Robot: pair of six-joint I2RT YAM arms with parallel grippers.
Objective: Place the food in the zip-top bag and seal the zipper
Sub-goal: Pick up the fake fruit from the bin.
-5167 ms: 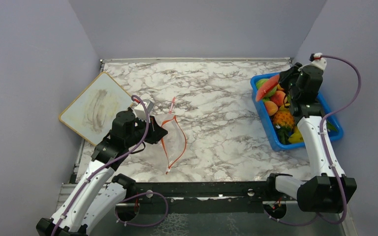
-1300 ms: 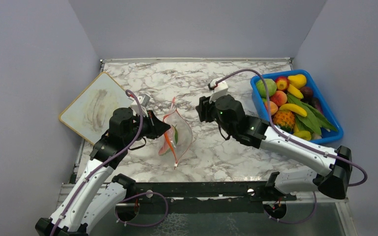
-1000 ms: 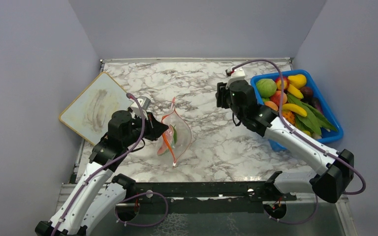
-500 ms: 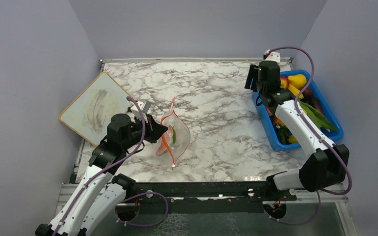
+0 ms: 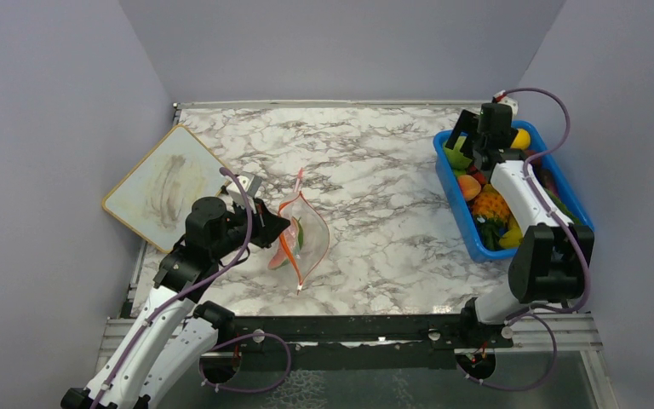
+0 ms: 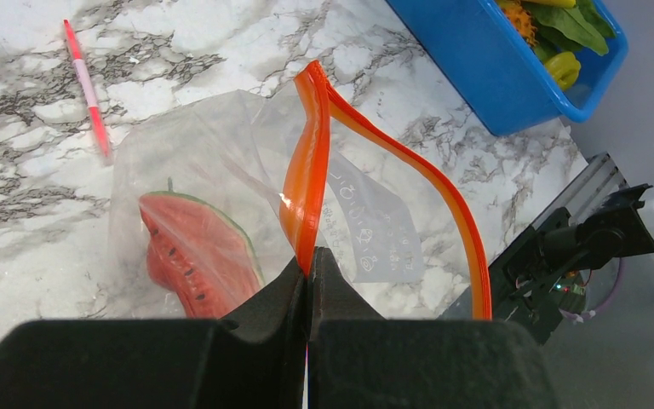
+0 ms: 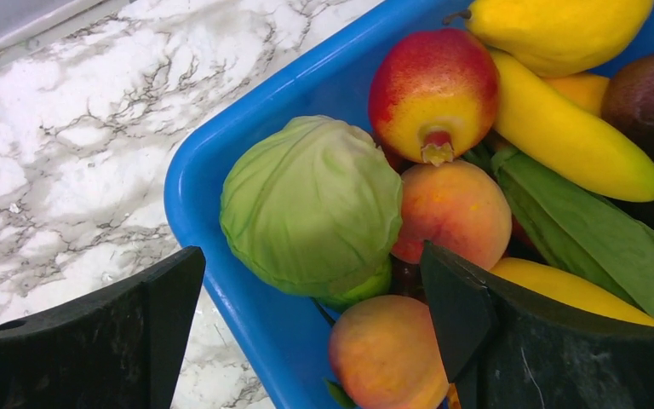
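Right gripper (image 7: 302, 260) back, apparently above green cabbage (image 7: 311, 204)

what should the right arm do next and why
Probably lower the right gripper, which hangs open above the green cabbage in the blue bin, and close on it. The left gripper pinches the zipper of the zip-top bag, mouth open, a watermelon slice inside.

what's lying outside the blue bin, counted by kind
bag: 1
watermelon slice: 1, inside the bag
pink stick: 1
board: 1
total: 4
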